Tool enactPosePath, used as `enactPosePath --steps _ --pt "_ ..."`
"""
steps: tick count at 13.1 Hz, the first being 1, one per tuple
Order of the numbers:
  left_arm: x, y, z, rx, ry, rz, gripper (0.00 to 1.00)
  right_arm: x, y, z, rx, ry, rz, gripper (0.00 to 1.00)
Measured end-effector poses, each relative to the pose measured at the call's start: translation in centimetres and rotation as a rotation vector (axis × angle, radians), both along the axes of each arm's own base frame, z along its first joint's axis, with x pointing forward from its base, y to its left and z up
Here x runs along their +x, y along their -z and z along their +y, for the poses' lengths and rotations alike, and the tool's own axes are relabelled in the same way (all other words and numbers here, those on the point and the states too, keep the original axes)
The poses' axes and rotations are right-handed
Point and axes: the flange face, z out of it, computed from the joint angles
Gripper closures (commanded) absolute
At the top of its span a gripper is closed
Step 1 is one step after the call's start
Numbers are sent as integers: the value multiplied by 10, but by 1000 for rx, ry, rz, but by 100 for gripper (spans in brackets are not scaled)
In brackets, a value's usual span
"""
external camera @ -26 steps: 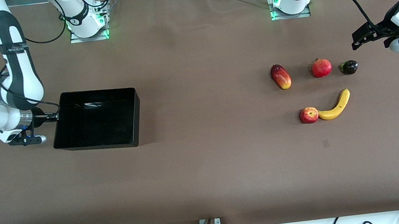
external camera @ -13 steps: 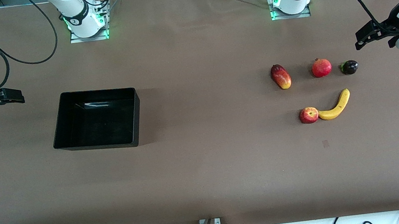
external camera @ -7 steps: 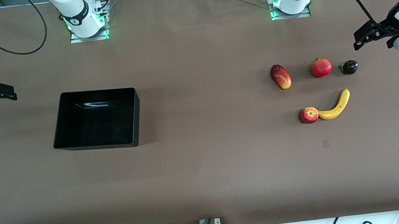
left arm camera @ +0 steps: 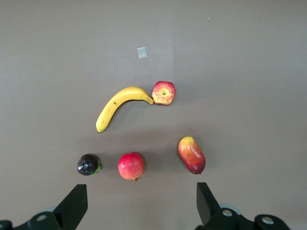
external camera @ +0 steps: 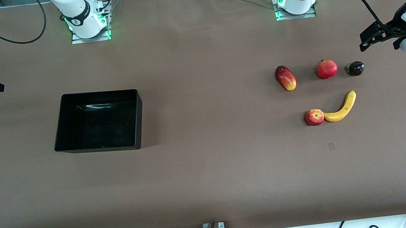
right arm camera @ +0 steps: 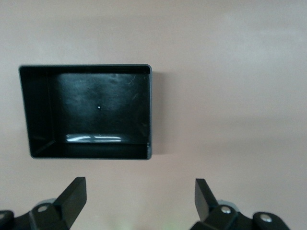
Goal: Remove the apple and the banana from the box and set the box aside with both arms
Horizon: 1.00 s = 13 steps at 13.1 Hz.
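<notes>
The front camera looks down from high across the table (external camera: 211,175), the arm bases along the frame's top. Each wrist camera looks straight down from well above: the left shares the apple (left arm camera: 163,92) and banana (left arm camera: 119,105), the right the box (right arm camera: 149,110).

Glossy black box (external camera: 98,122); red-and-yellow apple (external camera: 314,117); yellow banana (external camera: 340,107); red-yellow mango (external camera: 285,78); all-red pomegranate (external camera: 327,69); brown table (external camera: 214,167).

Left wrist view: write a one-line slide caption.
Open left gripper above five fruits on the brown table: banana touching apple, plus mango, pomegranate and a dark fruit.
</notes>
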Motion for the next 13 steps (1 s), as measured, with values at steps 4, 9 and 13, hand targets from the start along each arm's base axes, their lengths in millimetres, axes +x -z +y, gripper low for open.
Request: enactPosePath --steps 4,9,13 --pt "0 0 0 0 0 0 0 4 4 8 -2 -1 5 0" --pt "0 0 0 0 0 1 0 6 6 8 -2 -1 6 0" --pt "0 0 0 0 0 2 0 7 7 8 -2 -1 6 0"
